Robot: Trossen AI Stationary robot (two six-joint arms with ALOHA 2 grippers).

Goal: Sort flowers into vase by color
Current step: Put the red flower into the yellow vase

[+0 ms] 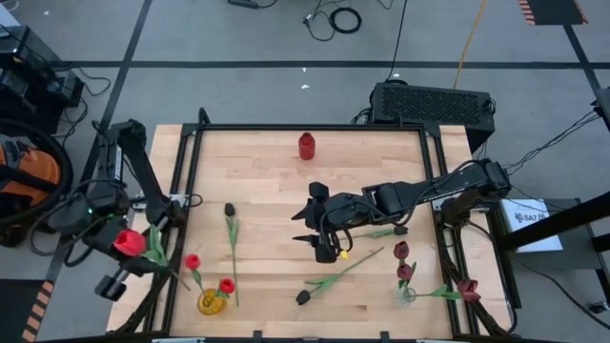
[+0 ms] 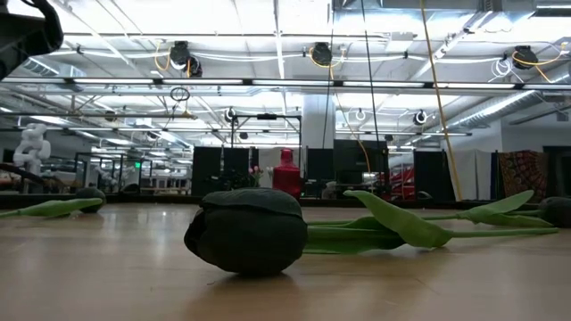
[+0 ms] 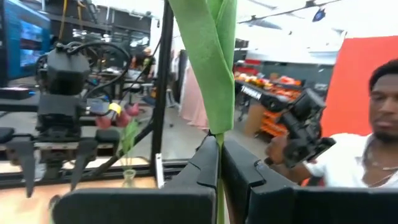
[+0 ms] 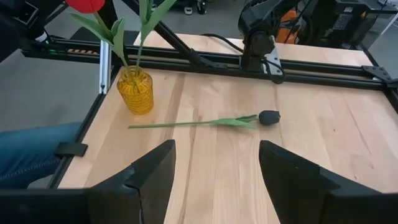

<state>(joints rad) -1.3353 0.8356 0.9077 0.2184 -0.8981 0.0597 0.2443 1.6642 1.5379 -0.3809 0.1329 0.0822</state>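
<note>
My left gripper [image 1: 141, 255] hangs beyond the table's left rail, shut on a red tulip [image 1: 129, 241]. A yellow vase [image 1: 212, 301] at the near left holds two red tulips [image 1: 193, 261]. One black tulip [image 1: 230, 209] lies flat left of centre. Another black tulip [image 2: 245, 230] lies near the front edge. My right gripper [image 1: 319, 229] hovers open over the table's middle, pointing toward the yellow vase [image 4: 135, 90], nothing between its fingers. A clear vase [image 1: 408, 293] at the near right holds maroon tulips [image 1: 401, 251]. My left gripper pinches the red tulip's green stem and leaf [image 3: 217, 124] between its two fingers [image 3: 202, 163]. The fingers come at it roughly level and lie across the stem. The stem stands about upright in the hold, lifted clear. The head is out of the left wrist view.
A red bottle [image 1: 306, 146] stands at the far middle. A maroon tulip [image 1: 469, 289] lies over the right rail. A green stem [image 1: 381, 232] lies under my right arm. Black rails [image 1: 186, 191] frame the table. A person [image 3: 367, 149] shows beyond the table.
</note>
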